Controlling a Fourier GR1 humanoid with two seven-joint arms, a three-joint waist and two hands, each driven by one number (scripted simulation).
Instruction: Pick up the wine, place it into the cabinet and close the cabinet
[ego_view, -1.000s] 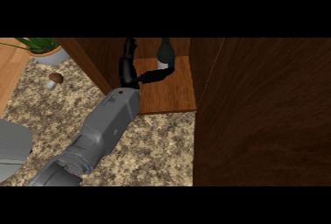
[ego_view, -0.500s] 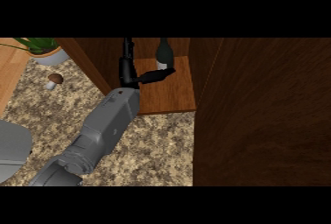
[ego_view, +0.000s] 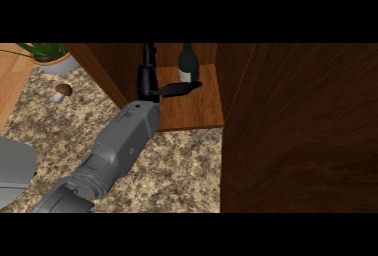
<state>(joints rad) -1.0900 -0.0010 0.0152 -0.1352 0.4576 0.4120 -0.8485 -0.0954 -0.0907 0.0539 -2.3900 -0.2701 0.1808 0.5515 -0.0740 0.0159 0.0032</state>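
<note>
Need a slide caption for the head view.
Left hand open beside the wine bottle standing on the cabinet shelf, thumb by its base.

Kitchen, speckled stone counter (ego_view: 177, 167), wooden cabinet (ego_view: 198, 106), potted plant (ego_view: 52, 56)

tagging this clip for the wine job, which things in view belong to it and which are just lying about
For the job: wine bottle, cabinet shelf, cabinet door, left hand.
Lying about: mushroom, potted plant, grey round object at the left edge.
</note>
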